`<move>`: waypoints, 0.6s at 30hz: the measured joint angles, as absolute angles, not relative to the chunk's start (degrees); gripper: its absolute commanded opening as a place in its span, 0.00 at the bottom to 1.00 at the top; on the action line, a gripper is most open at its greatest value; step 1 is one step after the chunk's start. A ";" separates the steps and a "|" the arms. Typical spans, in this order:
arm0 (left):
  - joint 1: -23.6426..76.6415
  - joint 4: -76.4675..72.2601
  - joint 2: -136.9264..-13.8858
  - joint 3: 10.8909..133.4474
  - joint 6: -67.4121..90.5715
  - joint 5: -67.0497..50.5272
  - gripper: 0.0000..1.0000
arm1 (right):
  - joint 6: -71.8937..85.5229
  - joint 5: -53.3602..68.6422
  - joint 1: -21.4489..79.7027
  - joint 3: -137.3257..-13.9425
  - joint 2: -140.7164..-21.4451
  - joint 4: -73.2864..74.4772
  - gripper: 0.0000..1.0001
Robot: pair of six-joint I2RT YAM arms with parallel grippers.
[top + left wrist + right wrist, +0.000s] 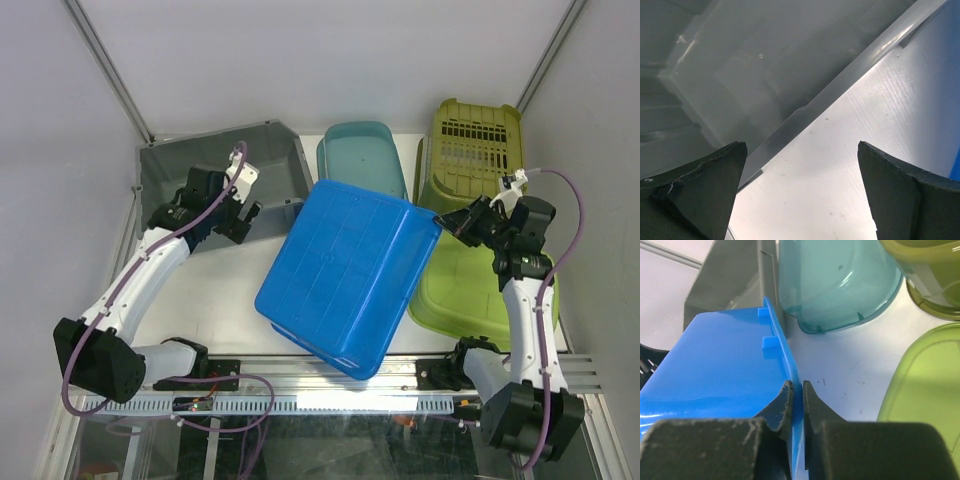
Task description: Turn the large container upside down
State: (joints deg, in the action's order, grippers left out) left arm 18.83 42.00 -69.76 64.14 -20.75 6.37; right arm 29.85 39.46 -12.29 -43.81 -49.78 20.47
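— Where's your blue container (348,275)?
— Dead centre of the overhead frame, tilted, its underside facing the camera, just below the teal tub (362,155).
— And your right gripper (796,390)?
— Clamped on the container's rim at its upper right corner, just beside the green tub (455,295).
— Your left gripper (801,147)?
— Spread wide and holding nothing, at the left of the frame by the grey bin (215,160), apart from the container.
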 measured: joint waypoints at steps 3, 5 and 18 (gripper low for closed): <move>18.83 41.58 -71.35 63.70 -21.28 7.70 0.88 | 29.85 38.94 -12.32 -43.81 -53.54 19.77 0.00; 18.83 40.88 -73.23 63.64 -21.71 8.69 0.81 | 30.04 38.76 -12.34 -43.81 -55.90 19.55 0.00; 19.49 34.98 -77.76 63.26 -24.88 13.63 0.69 | 31.86 39.40 -12.36 -43.00 -57.25 16.05 0.00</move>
